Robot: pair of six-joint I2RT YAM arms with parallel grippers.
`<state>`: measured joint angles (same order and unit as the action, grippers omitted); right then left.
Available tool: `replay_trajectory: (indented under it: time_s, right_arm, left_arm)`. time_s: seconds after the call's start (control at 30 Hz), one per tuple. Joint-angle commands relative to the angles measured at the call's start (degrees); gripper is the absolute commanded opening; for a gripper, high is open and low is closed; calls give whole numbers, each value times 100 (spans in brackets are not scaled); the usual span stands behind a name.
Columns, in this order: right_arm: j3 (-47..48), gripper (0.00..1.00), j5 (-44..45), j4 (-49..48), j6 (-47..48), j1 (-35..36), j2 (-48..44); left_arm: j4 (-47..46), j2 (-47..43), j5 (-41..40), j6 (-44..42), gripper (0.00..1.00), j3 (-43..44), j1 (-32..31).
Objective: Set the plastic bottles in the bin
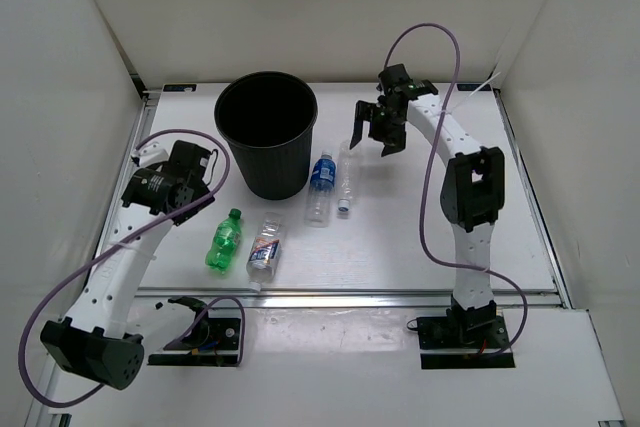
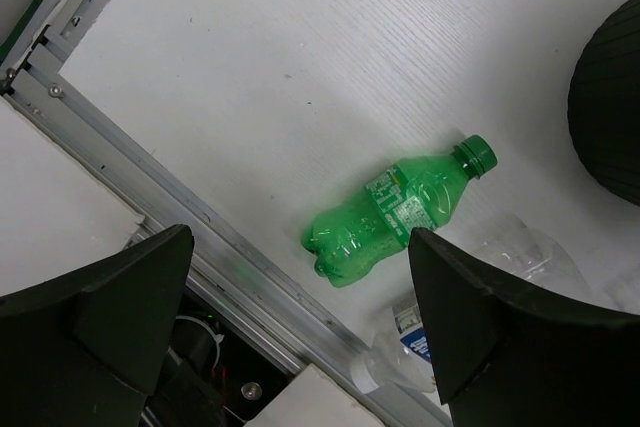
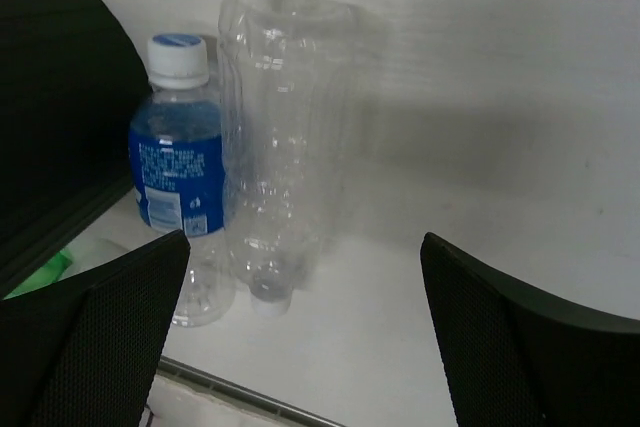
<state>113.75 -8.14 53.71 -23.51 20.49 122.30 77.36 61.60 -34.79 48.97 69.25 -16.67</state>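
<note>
The black bin (image 1: pixel 266 132) stands upright at the back middle of the table. Four bottles lie in front of it: green (image 1: pixel 225 240), short clear with white-blue label (image 1: pixel 264 250), clear with blue label (image 1: pixel 320 185), and plain clear (image 1: pixel 346 178). My left gripper (image 1: pixel 190 197) is open and empty, hovering left of and above the green bottle (image 2: pixel 400 209). My right gripper (image 1: pixel 377 133) is open and empty, just right of and above the plain clear bottle (image 3: pixel 280 137), with the blue-label bottle (image 3: pixel 180 182) beside it.
A metal rail (image 1: pixel 350 297) runs along the table's front edge, close to the green and short bottles. White walls enclose the table on three sides. The bin's side shows in the left wrist view (image 2: pixel 610 107) and in the right wrist view (image 3: pixel 60 117).
</note>
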Motion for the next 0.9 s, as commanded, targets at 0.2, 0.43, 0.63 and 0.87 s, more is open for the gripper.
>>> replay_trajectory:
  time_s: [0.2,0.43,0.63,0.87]
  right_arm:
    - [42,100,-1216,-441,-197,-212,724]
    - [129,100,-1524,-564,-365,-212,1225]
    - [130,97,-1576,-616,-532,-212,1578]
    - [-652,54,-997,-529,-777,-669,535]
  left_arm:
    - [24,571,-55,-19,100,8,76]
    - [130,949,-212,-19,100,378,129]
    - [183,1143,-213,-19,100,633,129]
    - [288,1196,-160,95,100,633,129]
